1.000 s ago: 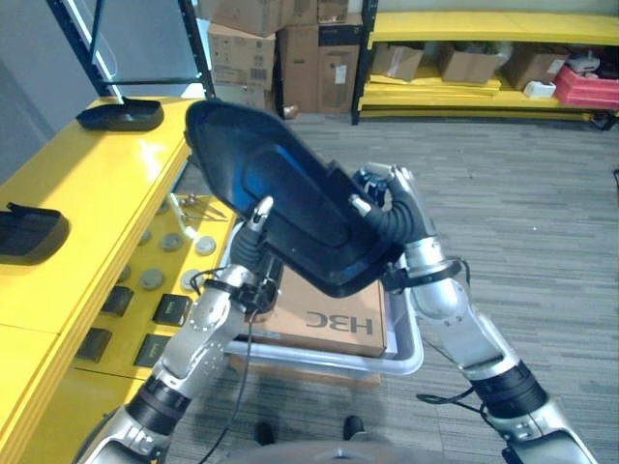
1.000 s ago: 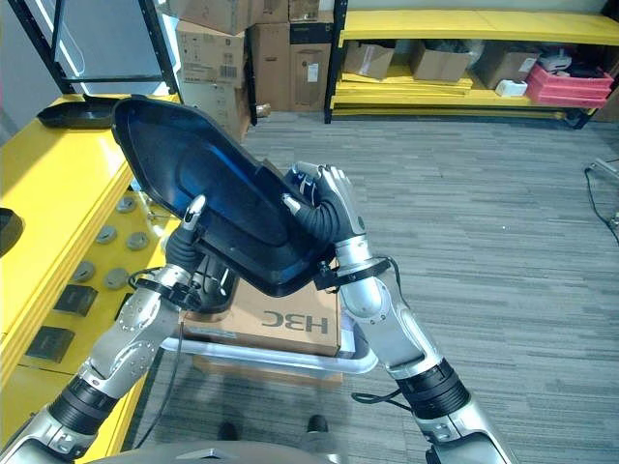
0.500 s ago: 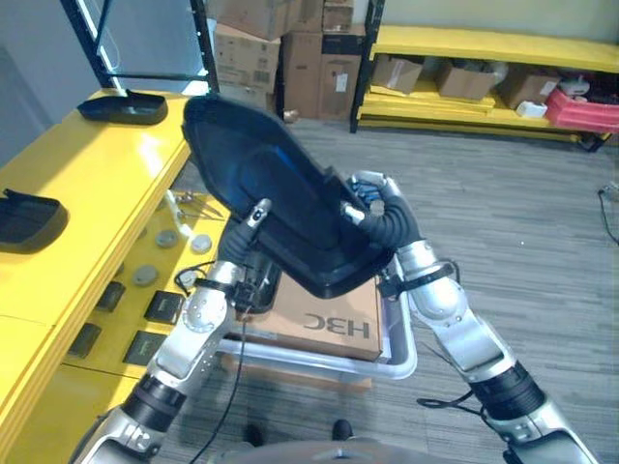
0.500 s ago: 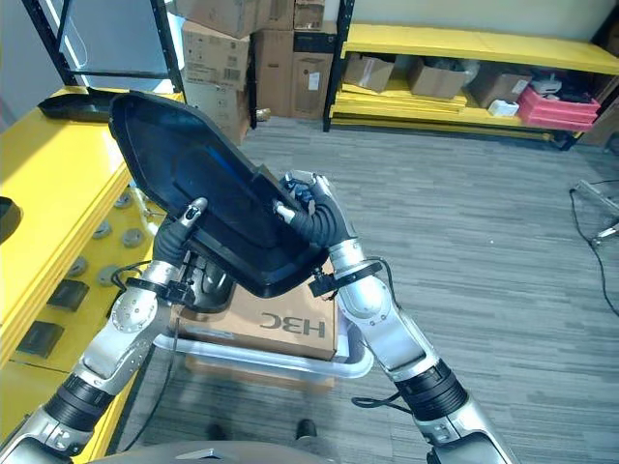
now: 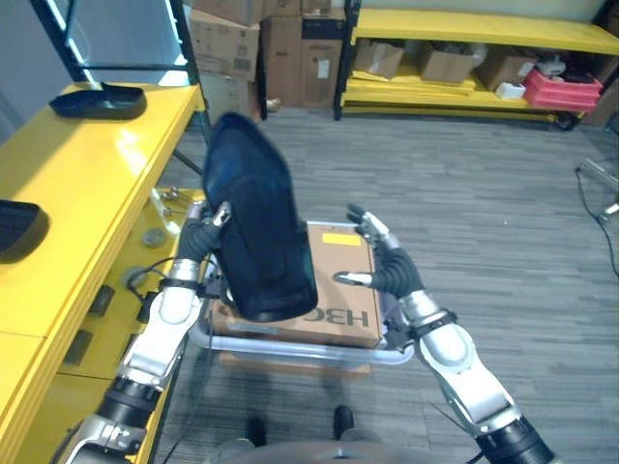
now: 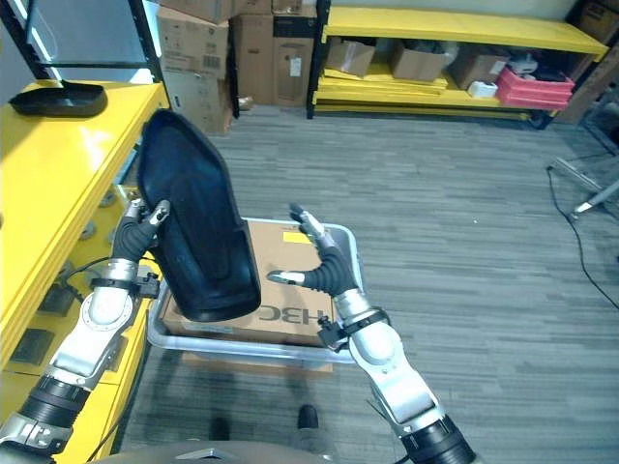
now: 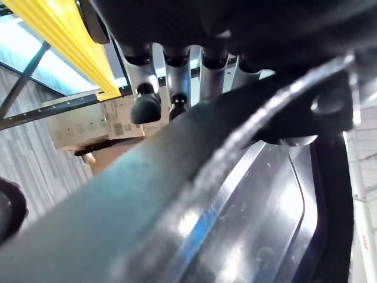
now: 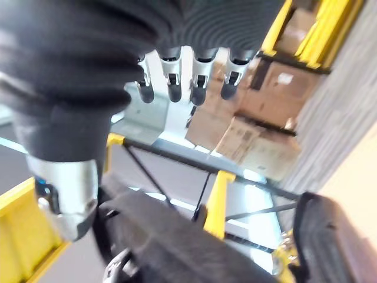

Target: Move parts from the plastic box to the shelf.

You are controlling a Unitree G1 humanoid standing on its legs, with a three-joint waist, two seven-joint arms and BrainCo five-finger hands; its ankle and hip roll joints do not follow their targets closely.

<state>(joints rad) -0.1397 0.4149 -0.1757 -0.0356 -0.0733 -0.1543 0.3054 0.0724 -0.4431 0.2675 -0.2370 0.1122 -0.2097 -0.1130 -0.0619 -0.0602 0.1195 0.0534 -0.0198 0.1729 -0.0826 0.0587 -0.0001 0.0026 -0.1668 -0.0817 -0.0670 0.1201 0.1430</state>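
Dark moulded part (image 5: pixel 253 232), long and shell-shaped, stood nearly upright in the air above the left end of the plastic box (image 5: pixel 398 340), its narrow rounded end up and its broad end low over the box; the left hand (image 5: pixel 201 237) held it from the left edge, thumb on the glossy inner face and fingers behind the part; the right hand (image 5: pixel 375 266) hovered just right of the part and apart from it, fingers (image 8: pixel 175 76) spread and relaxed, holding nothing; a brown cardboard carton (image 5: pixel 340 290) lay inside the grey box, which sat on another brown carton; the yellow shelf (image 5: pixel 87 164) ran along the left, carrying one dark part (image 5: pixel 99 100) at its far end and another (image 5: pixel 17 227) nearer, at the left edge; stacked cartons (image 5: pixel 242 39) and a yellow rack (image 5: pixel 464 29) stood at the far side
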